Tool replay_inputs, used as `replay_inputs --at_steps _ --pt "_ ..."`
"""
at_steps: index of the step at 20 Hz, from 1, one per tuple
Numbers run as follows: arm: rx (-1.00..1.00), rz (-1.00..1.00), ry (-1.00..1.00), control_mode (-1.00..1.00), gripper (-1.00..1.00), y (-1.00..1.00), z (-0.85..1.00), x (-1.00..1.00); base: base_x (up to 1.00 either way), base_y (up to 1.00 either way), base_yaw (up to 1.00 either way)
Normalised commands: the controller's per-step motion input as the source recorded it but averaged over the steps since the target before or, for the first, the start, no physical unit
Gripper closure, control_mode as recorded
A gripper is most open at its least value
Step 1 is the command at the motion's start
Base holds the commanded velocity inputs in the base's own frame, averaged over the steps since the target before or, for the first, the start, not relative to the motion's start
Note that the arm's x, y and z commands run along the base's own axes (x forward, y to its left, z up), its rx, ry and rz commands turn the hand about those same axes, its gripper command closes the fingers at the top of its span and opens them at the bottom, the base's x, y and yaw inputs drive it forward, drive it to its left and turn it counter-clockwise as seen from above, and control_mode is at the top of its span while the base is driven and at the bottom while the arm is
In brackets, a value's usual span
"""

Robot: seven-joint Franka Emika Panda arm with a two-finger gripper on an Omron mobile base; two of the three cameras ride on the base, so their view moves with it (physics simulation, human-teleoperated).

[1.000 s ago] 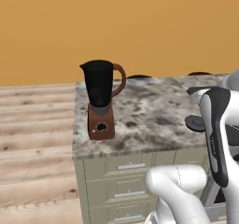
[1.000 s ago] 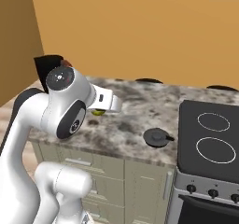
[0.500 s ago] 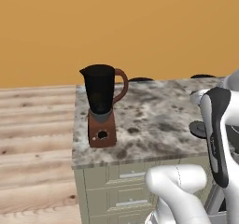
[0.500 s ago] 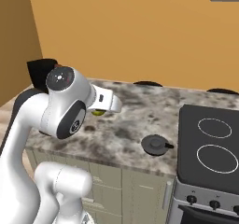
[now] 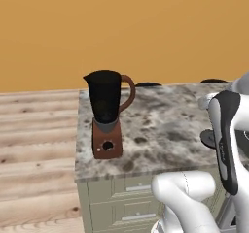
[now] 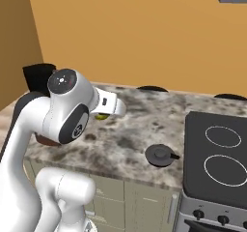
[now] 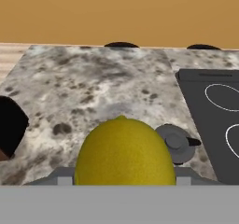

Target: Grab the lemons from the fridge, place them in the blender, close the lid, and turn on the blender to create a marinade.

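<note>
One lemon [image 7: 124, 152] sits at the bottom of the hand view, large and bright yellow, and the tool [image 7: 124, 178] has it between its fingers, which stand rather wide apart on the fruit; the grey finger pads show just at both sides of it. In the right base view a small yellow-green part of this lemon [image 6: 101, 115] shows under the white wrist of the arm, above the speckled counter [image 6: 130, 139]. The blender [image 5: 108, 114] stands upright near the left front corner of the counter [image 5: 160, 130] in the left base view, its black jar without cover and its brown handle turned to the right, the brown base with the round knob toward the camera. The lid [image 6: 160, 155] lies flat on the counter, well apart from the blender and just beside the left edge of the black stove [image 6: 219, 161]. In the hand view this lid [image 7: 176, 142] is just behind the lemon on the right, and the dark edge of the blender jar [image 7: 11, 125] shows at the left border. Behind the counter stands an orange wall [image 5: 121, 28], and a wooden floor [image 5: 34, 144] lies at the left.
</note>
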Motion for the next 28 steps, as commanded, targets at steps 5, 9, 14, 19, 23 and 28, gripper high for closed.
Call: replay_inputs --at_steps 5,9,14,19,23,28 --pt "0.0 0.0 0.0 1.0 1.0 0.0 0.0 0.0 0.07 0.21 0.0" --pt "0.0 0.0 0.0 1.0 1.0 0.0 0.0 0.0 0.01 0.34 0.0" --pt "0.0 0.0 0.0 1.0 1.0 0.0 0.0 0.0 0.04 0.21 0.0" --pt "0.0 0.0 0.0 -1.0 1.0 0.22 0.26 0.0 0.0 0.04 0.0" --pt "0.0 0.0 0.0 -1.0 1.0 0.56 0.71 0.0 0.0 0.0 0.0" --pt "0.0 0.0 0.0 -1.0 1.0 0.74 0.65 0.13 0.0 0.0 0.0"
